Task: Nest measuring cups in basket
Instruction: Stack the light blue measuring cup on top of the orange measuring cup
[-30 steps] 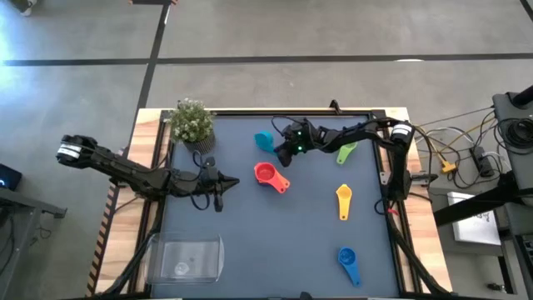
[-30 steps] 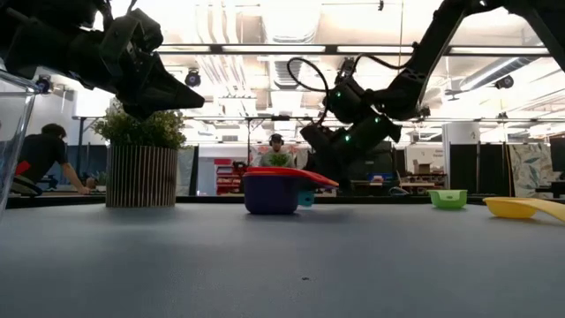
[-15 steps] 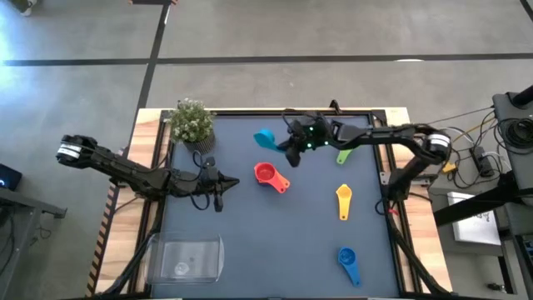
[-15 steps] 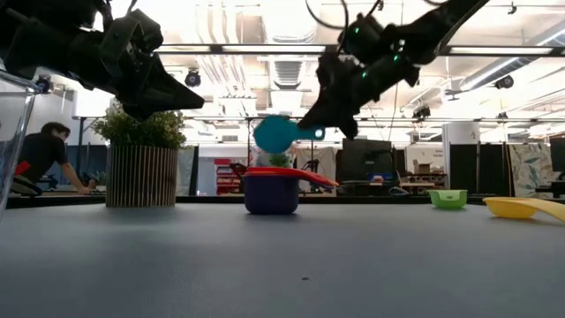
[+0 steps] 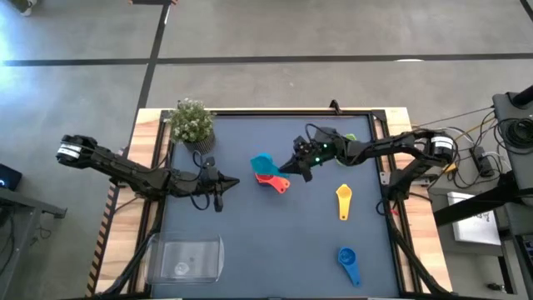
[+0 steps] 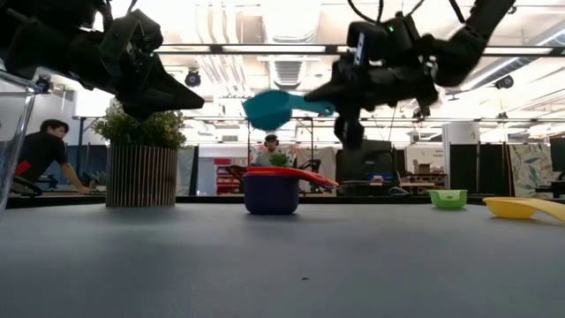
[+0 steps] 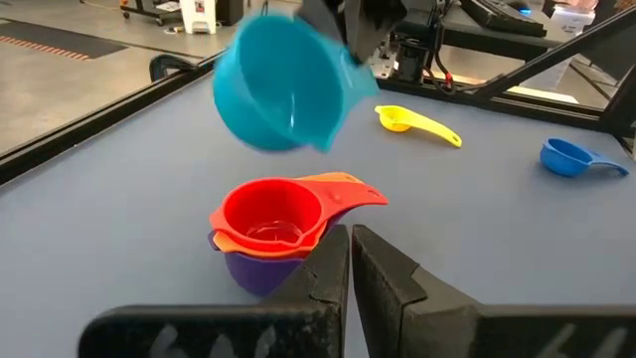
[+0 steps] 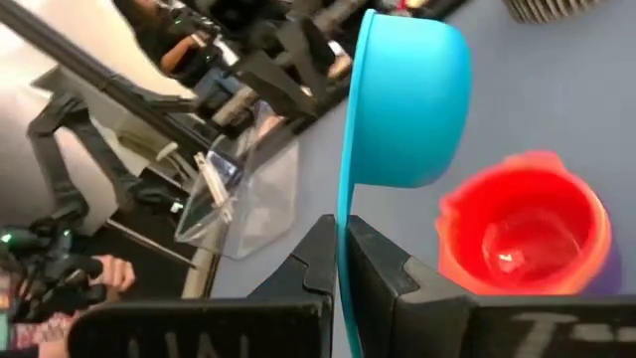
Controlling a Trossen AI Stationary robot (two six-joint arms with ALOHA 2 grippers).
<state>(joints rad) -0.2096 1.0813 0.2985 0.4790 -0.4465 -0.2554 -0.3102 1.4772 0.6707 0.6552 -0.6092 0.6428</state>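
Observation:
My right gripper (image 5: pixel 295 166) is shut on the light blue measuring cup (image 5: pixel 261 162), which hangs in the air just above a stack (image 5: pixel 270 177) of red in orange in purple cups; the purple cup's base stands on the mat (image 6: pixel 271 194). The cup (image 6: pixel 269 108) also shows in the low view. A yellow cup (image 5: pixel 344 200) and a blue cup (image 5: pixel 347 259) lie on the mat toward the right. The green cup (image 6: pixel 448 199) is mostly hidden under the right arm in the high view. My left gripper (image 5: pixel 219 197) hovers shut, left of the stack. The clear basket (image 5: pixel 185 257) sits at the near left corner. My right gripper pinches the light blue cup's handle (image 8: pixel 341 231) between its two fingers (image 8: pixel 383 267), reaching from the table's right side along the handle. The cup is lifted clear, its bowl (image 6: pixel 269 108) sticking out beyond the fingertips over the stack, tipped to one side.
A small potted plant (image 5: pixel 191 123) stands at the far left corner. A raised frame (image 5: pixel 391 208) runs around the mat. There is bare mat between the stack and the basket. People and workshop gear show in the room beyond.
My right gripper has raised the light blue cup off the mat at the far side and carried it toward the near edge, over the stack. The cup went from lying on the mat to hanging tipped. The left arm has kept still.

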